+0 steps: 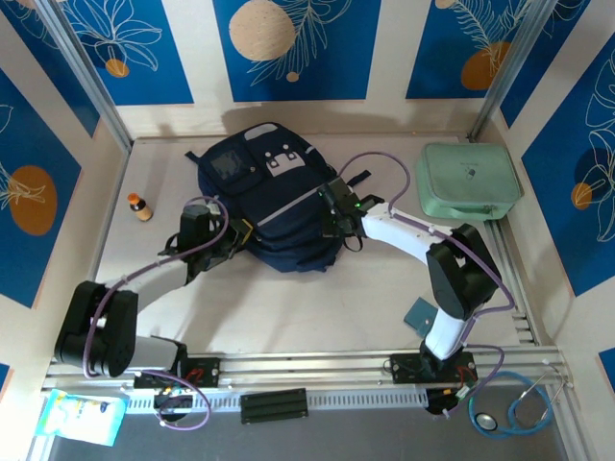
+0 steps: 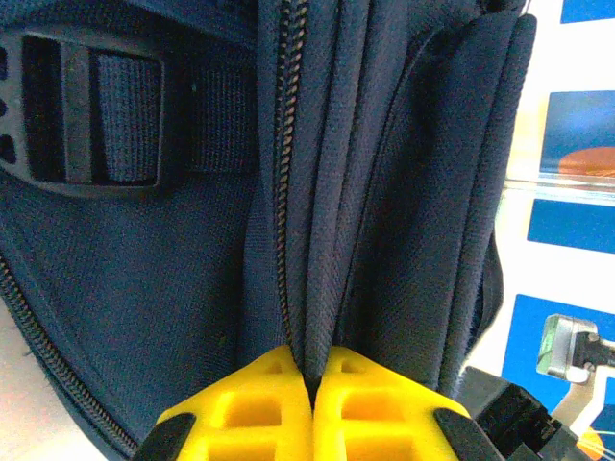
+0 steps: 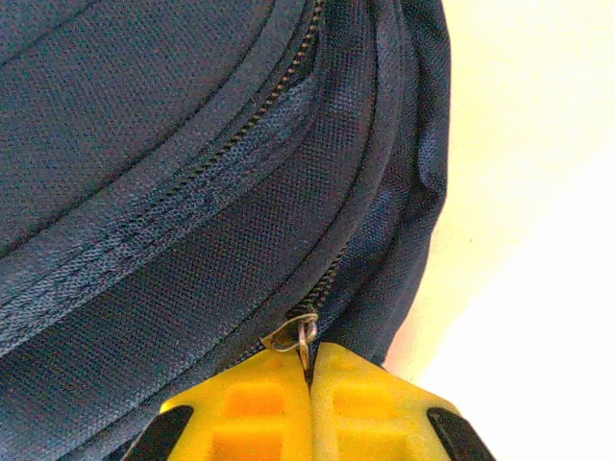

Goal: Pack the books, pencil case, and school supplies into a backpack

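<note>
Yellow-tipped, the left gripper [image 2: 311,375] is pinched tight on a fold of the backpack [image 1: 288,230] right beside a line of zipper teeth, bottom centre of the left wrist view, with a strap buckle [image 2: 91,115] in the upper left. Same deal with the right gripper [image 3: 309,365], clamped on the little metal zipper pull [image 3: 300,334] at the bottom centre of its own view. From above, the backpack lies mid-table between both arms, with the teal-blue booklet [image 1: 420,313] lower right by the right arm's base and a mint-green case [image 1: 468,181] upper right.
</note>
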You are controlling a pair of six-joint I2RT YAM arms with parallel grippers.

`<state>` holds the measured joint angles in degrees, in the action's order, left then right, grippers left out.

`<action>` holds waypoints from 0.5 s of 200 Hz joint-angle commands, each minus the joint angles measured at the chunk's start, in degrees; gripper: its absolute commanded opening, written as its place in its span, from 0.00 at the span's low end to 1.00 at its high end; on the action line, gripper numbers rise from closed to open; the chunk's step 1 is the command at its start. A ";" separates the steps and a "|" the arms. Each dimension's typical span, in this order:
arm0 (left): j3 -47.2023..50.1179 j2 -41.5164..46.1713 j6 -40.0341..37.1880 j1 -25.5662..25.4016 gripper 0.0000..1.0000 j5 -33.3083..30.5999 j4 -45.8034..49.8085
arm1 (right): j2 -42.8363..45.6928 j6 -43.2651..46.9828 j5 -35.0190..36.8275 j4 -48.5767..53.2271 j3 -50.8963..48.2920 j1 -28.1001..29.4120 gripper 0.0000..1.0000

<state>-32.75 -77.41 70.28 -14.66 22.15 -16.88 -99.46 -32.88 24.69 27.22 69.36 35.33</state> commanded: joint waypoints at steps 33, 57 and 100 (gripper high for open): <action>-4.84 0.70 -5.27 0.26 0.00 0.83 5.02 | 2.57 -5.70 0.18 4.81 -5.36 1.11 0.00; -7.38 0.60 -7.07 -0.55 0.00 1.00 5.67 | 5.66 -9.18 -2.16 6.04 -9.72 2.55 0.00; -11.24 -2.40 -11.48 -0.81 0.00 0.71 7.74 | 9.46 -14.37 -3.43 4.60 -14.84 10.67 0.00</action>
<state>-39.86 -78.35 63.00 -15.42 23.59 -7.27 -91.83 -42.52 22.44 26.76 58.08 40.88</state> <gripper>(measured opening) 0.048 0.056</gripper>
